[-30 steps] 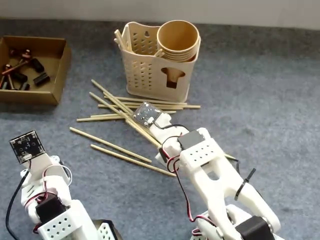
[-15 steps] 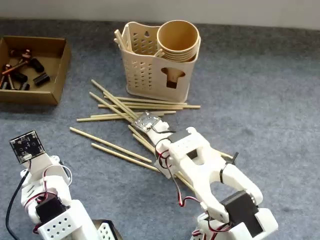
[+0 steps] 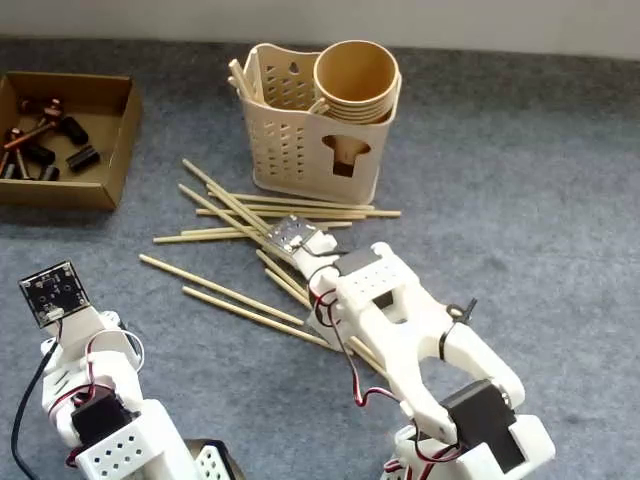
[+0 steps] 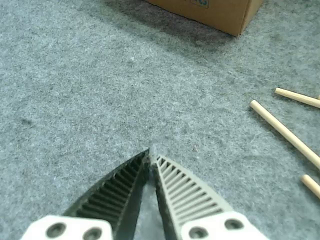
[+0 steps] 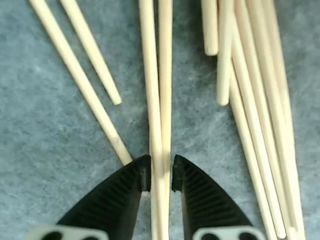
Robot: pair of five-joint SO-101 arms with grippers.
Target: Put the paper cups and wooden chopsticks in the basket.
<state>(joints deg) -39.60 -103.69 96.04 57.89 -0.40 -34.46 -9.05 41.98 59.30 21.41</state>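
Observation:
A cream basket (image 3: pixel 300 150) stands at the back of the grey carpet with stacked paper cups (image 3: pixel 357 78) and a chopstick (image 3: pixel 240 78) inside. Several wooden chopsticks (image 3: pixel 270 215) lie scattered in front of it. My right arm (image 3: pixel 385 300) hangs over that pile. Its gripper (image 5: pixel 159 172) is slightly open around a pair of chopsticks (image 5: pixel 159 90) lying side by side on the carpet, one finger on each side. My left gripper (image 4: pixel 150 156) is shut and holds nothing, low over bare carpet at the front left, with loose chopsticks (image 4: pixel 282 131) off to one side.
A cardboard box (image 3: pixel 118 150) with dark small parts sits at the far left; its corner (image 4: pixel 220 11) shows in the left wrist view. Bare carpet lies to the right of the basket and the right arm.
The right arm has folded lower over the chopstick pile and its wrist shifted slightly toward the front. The left arm has not moved.

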